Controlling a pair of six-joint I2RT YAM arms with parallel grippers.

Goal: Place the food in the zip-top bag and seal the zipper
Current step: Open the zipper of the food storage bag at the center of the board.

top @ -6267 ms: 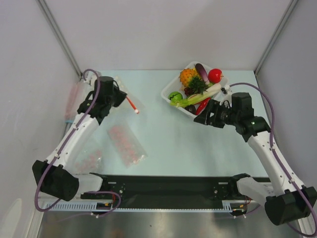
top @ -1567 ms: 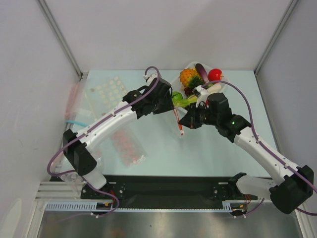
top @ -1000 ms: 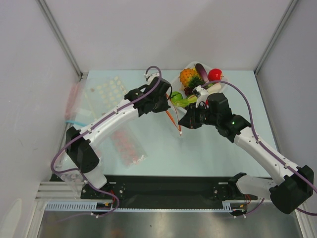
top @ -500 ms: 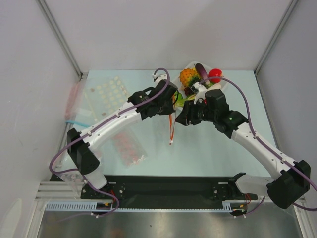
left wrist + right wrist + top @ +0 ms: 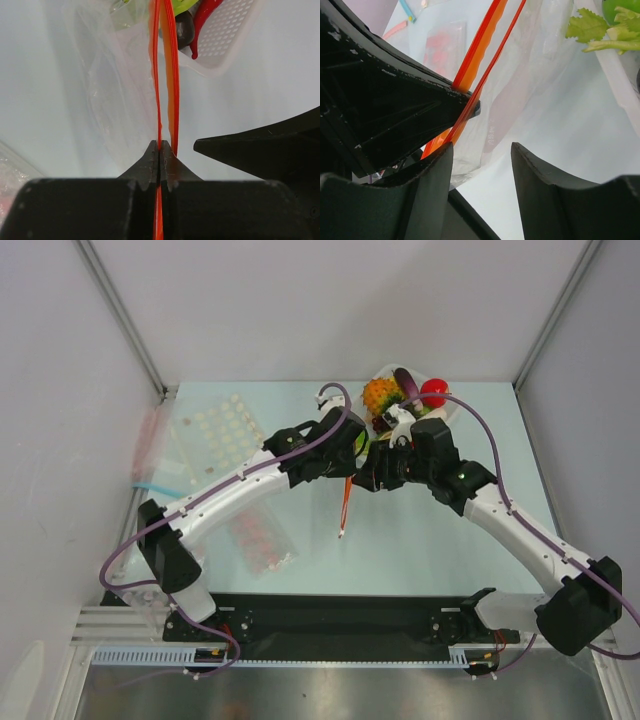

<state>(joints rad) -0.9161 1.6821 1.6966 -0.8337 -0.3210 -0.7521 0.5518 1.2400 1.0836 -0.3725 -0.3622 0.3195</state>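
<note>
Pale counter, walled left, right and behind. Its near-centre and right side lie bare, so there is room to move there. The left side carries a sheet of white dots and a packet of pink-red dots. Both arms reach to mid-counter and nearly meet, just in front of the white basket at the back right.

Zip-top bag: clear, crumpled film held between the two arms, close by the basket's near edge. Left fingers pressed together, pinching the zipper. Its two orange-red strips part slightly beyond the pinch. Right fingers part open, just beside the bag; whether one touches the film I cannot tell.

In the basket: pineapple, red fruit, green fruit beside leafy greens.
</note>
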